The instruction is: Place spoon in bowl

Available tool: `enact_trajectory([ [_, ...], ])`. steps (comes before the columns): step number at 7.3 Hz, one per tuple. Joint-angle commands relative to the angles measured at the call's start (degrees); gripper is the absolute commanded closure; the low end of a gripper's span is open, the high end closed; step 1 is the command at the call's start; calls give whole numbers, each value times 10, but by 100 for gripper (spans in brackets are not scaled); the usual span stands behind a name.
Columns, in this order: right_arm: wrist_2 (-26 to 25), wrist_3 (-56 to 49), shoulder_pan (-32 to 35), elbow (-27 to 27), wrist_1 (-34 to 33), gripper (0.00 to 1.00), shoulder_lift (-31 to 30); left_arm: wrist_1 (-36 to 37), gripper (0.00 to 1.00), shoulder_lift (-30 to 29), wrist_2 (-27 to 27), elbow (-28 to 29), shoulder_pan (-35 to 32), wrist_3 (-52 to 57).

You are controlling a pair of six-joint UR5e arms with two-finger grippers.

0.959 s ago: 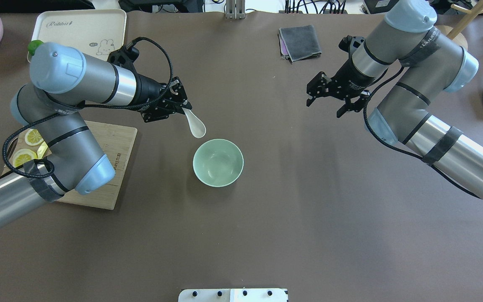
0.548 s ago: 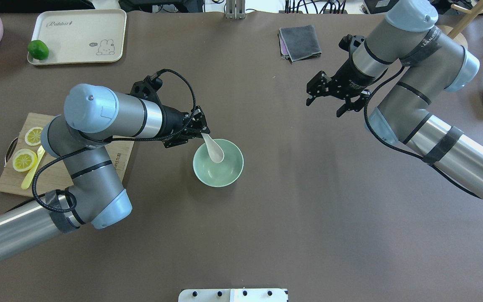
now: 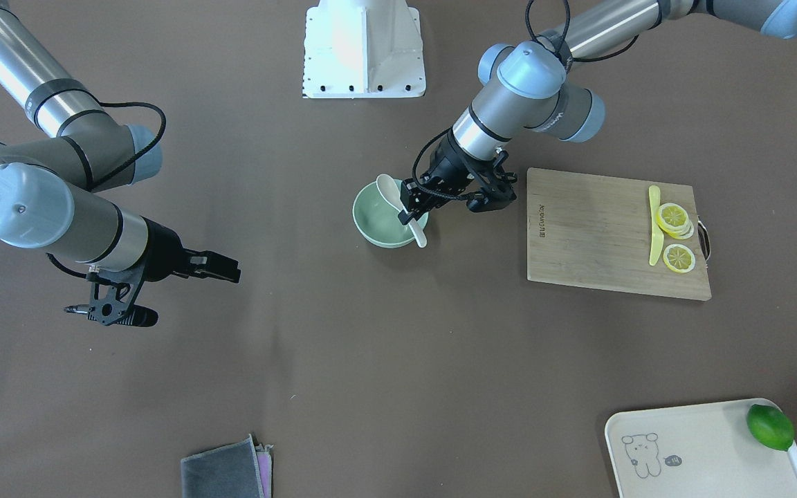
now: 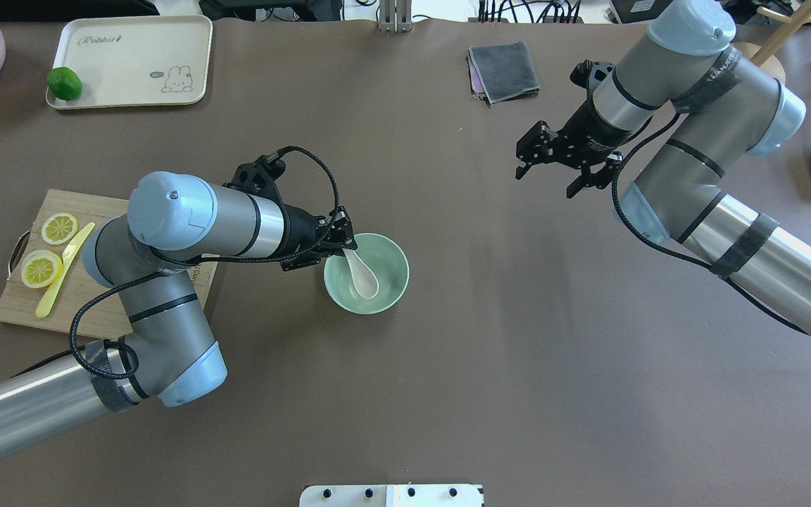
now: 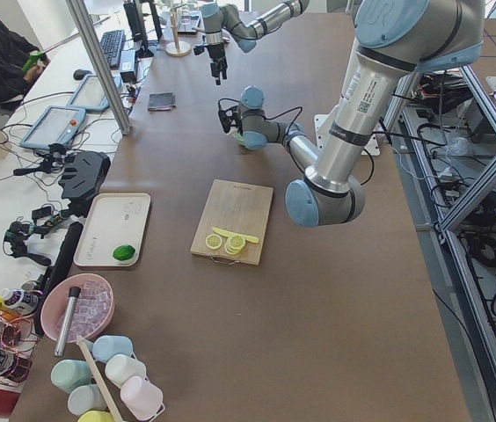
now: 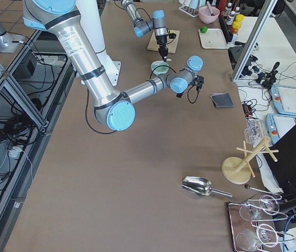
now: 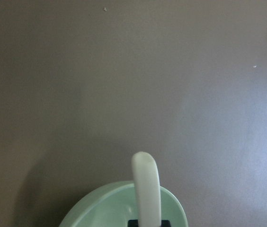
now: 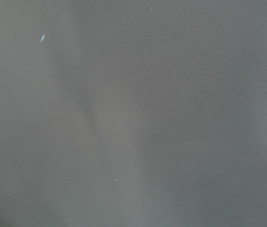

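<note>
Pinching the short thick handle of the small glossy white soup spoon (image 4: 363, 276) between the 2 jaws of the left gripper (image 4: 341, 241), right over the rim of the round pale mint-green bowl (image 4: 390, 255) on the side facing the left arm. Holding the scoop slanted down above the bowl, with its tip over the far rim. Judging the step in hand as the release: lowering a touch more to seat the scoop against the smooth inner wall, then spreading the jaws slowly, guarding against the glossy handle tipping out over the rim. Lifting straight up afterwards, avoiding any nudge to the light bowl. Leaving the right gripper (image 4: 546, 176), jaws spread and empty, hanging well apart over the brown table (image 4: 448, 394).
</note>
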Motion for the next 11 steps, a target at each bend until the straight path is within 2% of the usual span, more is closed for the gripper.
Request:
enact_trajectory([
  [1, 0, 0, 1, 1, 0, 0, 0, 21, 4, -2, 0, 1, 1, 8],
  [4, 1, -1, 8, 1, 1, 0, -4, 55, 2, -2, -3, -12, -15, 13],
  [5, 10, -1, 17, 3, -1, 0, -5, 108, 2, -2, -31, -30, -40, 31],
  [6, 28, -4, 44, 8, 0, 0, -18, 159, 2, 2, -89, -46, -88, 102],
  [7, 34, -23, 69, 13, -2, 0, -25, 230, 2, 25, -109, -76, -137, 180],
  [9, 23, -93, 106, 41, -3, 0, -79, 437, 2, 49, -105, -165, -185, 386],
  [10, 10, -162, 126, 41, -4, 0, -107, 517, 2, 52, -105, -188, -218, 484],
  [11, -19, -239, 142, 40, -5, 0, -144, 544, 2, 76, -109, -200, -258, 582],
])
